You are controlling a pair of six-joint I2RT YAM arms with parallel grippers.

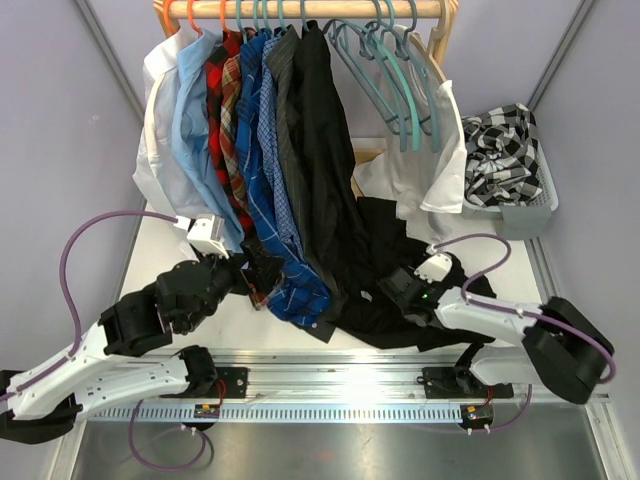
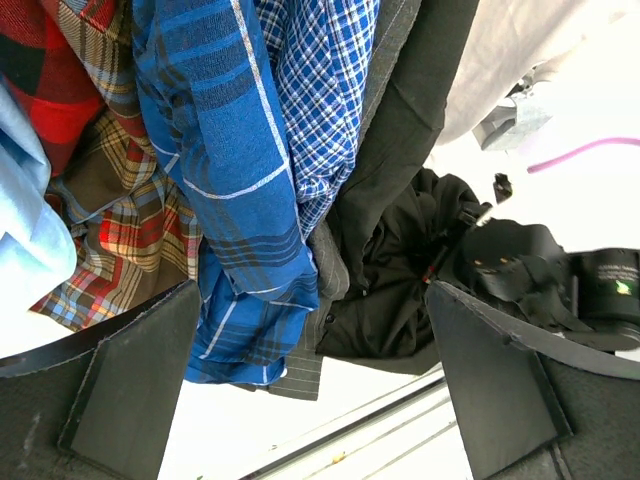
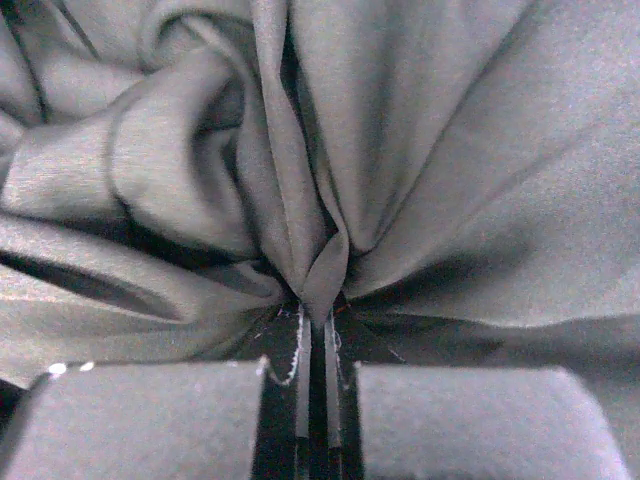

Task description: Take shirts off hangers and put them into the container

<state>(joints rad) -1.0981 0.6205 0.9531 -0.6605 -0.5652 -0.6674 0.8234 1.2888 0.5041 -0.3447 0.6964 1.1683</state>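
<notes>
Fabric fills the right wrist view from edge to edge, so that view cannot say which garment it is; all that is clear is a thin fold pinched between the fully closed fingers of the right gripper. From above, that gripper's tips are buried in a black heap on the table, and it is hard to tell whether the heap is the tail of the black shirt hanging from the rod or a separate garment. The rod runs along the top edge, with the hanger hooks visible over it. Left of the black shirt hang the dark grey shirt, blue check shirt, red plaid shirt, light blue shirt and white shirt, packed so that each covers most of the next. Empty teal hangers hang to the right, and under them a second white garment droops; what carries it cannot be made out. The container stands at the table's far right with a black-and-white check shirt inside. The left gripper is spread wide and holds nothing, the blue hems hanging just beyond its tips. A pale marking beside a green light on the right arm is too blurred to read
</notes>
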